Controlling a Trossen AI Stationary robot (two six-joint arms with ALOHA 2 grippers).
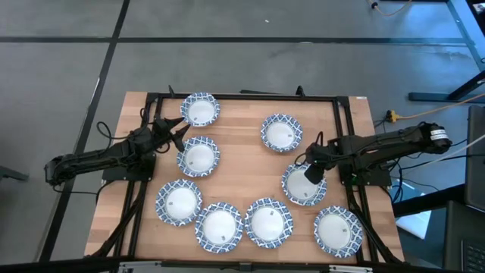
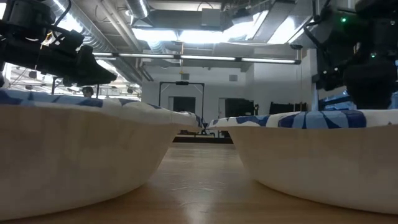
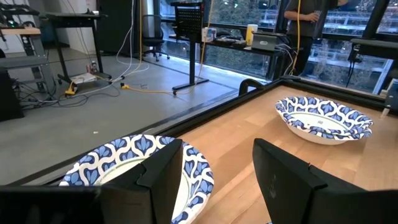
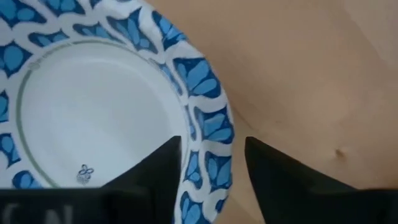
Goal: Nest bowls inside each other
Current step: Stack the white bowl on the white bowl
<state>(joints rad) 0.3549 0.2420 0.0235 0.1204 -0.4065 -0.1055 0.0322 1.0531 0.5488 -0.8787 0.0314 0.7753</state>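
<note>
Several blue-and-white patterned bowls with white insides rest on their bases, spread singly over the wooden table [image 1: 242,163]. My right gripper [image 1: 312,174] points down over the far right rim of one bowl [image 1: 299,191] at the table's right. Its fingers are apart, one inside the rim and one outside [image 4: 211,180]. My left gripper [image 1: 176,134] waits open and level at the far left, between the far-left bowl [image 1: 200,110] and the bowl [image 1: 198,157] nearer the front, holding nothing [image 3: 217,186]. My right gripper straddles the bowl's patterned rim [image 4: 208,152] from above, one finger [image 4: 158,180] over the white inside and one [image 4: 280,186] over the wood outside. A strip of wood shows between the outer finger and the rim. I cannot tell whether either finger touches. The bowl sits flat on the table.
Another bowl [image 1: 281,133] lies beyond the right gripper, and a row of bowls [image 1: 267,222] lines the near edge; two of them [image 2: 74,149] fill the low view. A black frame [image 1: 250,96] borders the table. Bare wood lies in the table's middle.
</note>
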